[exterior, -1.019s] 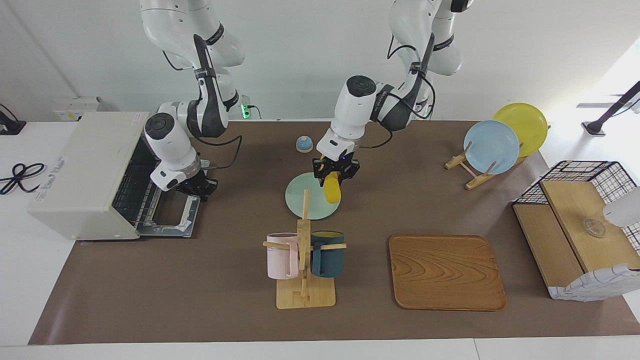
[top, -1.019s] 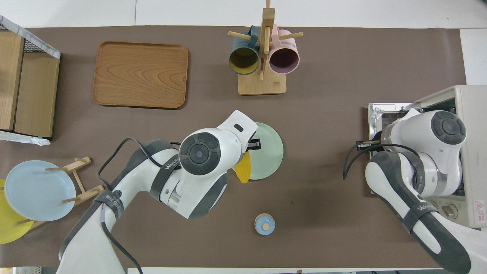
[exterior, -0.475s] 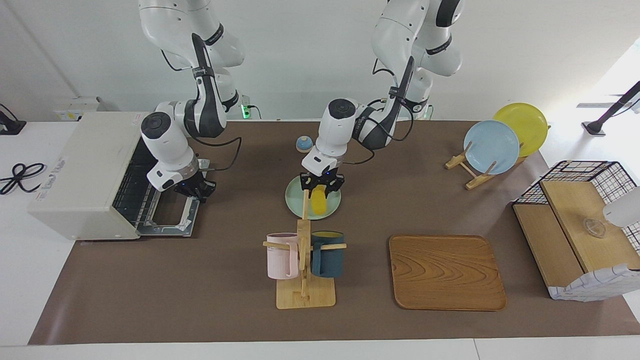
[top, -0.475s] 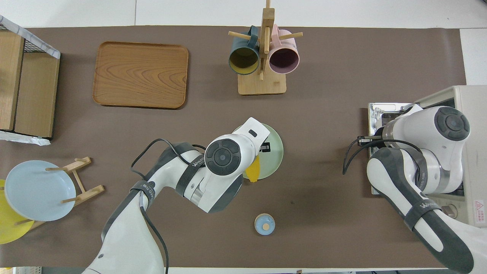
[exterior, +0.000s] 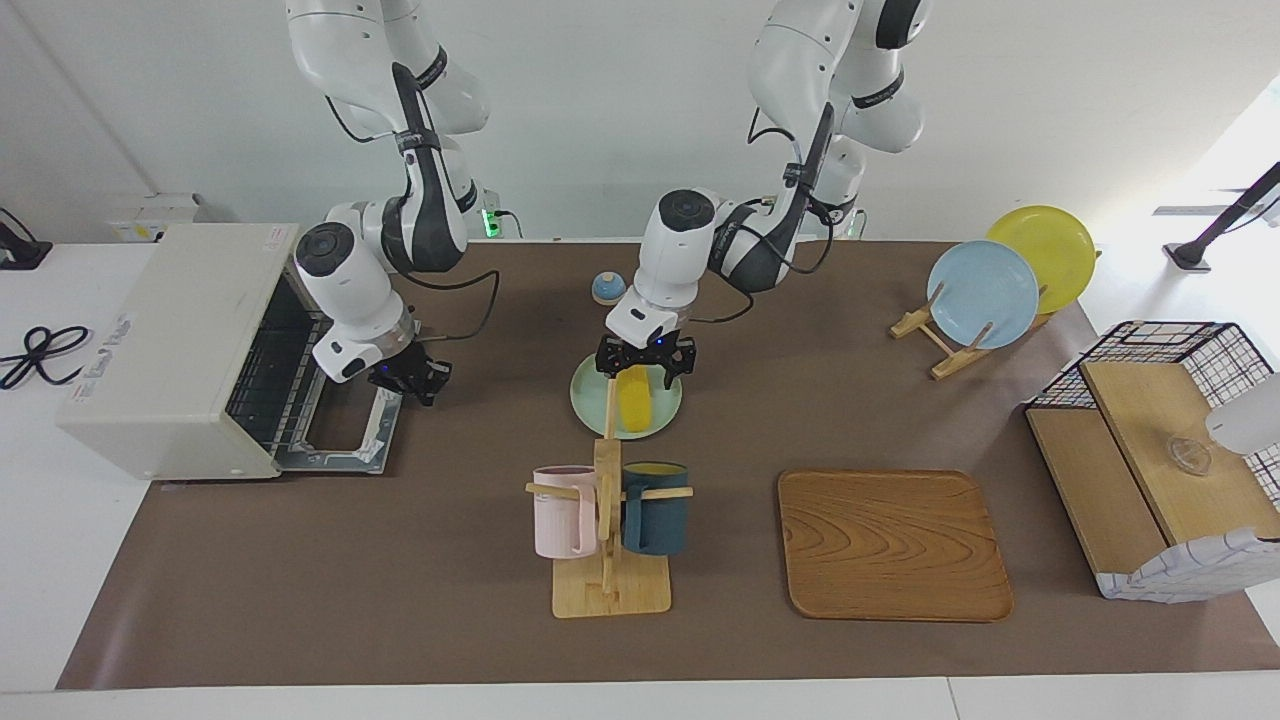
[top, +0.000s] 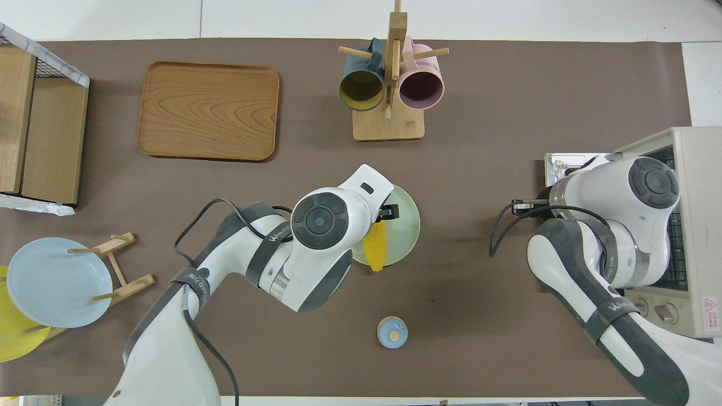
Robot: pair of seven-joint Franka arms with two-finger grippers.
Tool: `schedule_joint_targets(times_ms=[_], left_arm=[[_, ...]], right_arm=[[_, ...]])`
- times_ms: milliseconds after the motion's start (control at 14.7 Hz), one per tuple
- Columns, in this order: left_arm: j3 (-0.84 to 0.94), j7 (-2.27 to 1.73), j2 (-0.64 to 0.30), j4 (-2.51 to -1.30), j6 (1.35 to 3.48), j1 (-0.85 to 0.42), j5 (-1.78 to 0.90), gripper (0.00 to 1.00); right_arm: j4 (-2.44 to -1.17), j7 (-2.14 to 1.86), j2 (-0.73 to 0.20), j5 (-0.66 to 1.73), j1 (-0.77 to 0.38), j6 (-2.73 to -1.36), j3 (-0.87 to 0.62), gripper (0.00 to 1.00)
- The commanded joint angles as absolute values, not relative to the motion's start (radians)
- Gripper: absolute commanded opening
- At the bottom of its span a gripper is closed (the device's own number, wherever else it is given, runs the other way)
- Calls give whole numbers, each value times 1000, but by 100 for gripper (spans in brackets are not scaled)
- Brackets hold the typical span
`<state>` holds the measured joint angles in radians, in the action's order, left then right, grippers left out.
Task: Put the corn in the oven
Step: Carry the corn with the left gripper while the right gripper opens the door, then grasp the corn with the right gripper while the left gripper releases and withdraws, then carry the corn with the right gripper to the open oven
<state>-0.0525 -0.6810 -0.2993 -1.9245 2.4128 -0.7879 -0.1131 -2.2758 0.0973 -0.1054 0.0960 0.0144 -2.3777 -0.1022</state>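
Since half a second earlier the left gripper (exterior: 645, 363) had spread its fingers, leaving the corn (exterior: 633, 399) lying on the green plate (exterior: 588, 392). Right gripper (exterior: 412, 378), fingers together, hung just beyond the oven (exterior: 170, 340)'s lowered door. Arm bands appeared to read "WANUC"; a brown mat (exterior: 400, 580) covered the white table.

Corn (exterior: 633, 399): bare yellow cob, lying flat on pale green plate (exterior: 662, 421), mid-counter. Oven (exterior: 170, 350): cream-white box at right arm's end, door (exterior: 343, 432) dropped open, wire rack visible.
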Motion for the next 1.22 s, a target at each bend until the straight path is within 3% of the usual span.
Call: schedule_joint_targets(times_ms=[0,136,340,408,475,679,883,1155], left_arm=[[-52,-609,-172,-1934,2269,-685,-117,100],[-54,-563,-121,-1921,2199,-602,-117,100],[-55,-453,-95,-1838,2045,-456,-115,100],[-55,-402,-94,-1807,2004,-416,-115,100],[-55,-338,-92,-1777,1962,-366,-115,100],[-55,-197,-57,-1740,1872,-256,-114,100],[-55,-140,-11,-1740,1810,-203,-46,100],[-51,-135,58,-1738,1692,-160,-15,100]], right_arm=[[-2258,281,-115,112,-101,-2414,-110,0],[-2220,383,-124,112,-178,-2418,-110,0],[-2042,630,-185,92,-337,-2360,-110,0],[-1963,690,-236,74,-395,-2321,-107,20],[-1883,765,-295,24,-460,-2288,-104,26],[-1604,1033,-486,-210,-575,-2142,-110,28],[-1607,1052,-505,-235,-621,-2158,-110,33],[-1741,1057,-479,-235,-634,-2301,-112,39]])
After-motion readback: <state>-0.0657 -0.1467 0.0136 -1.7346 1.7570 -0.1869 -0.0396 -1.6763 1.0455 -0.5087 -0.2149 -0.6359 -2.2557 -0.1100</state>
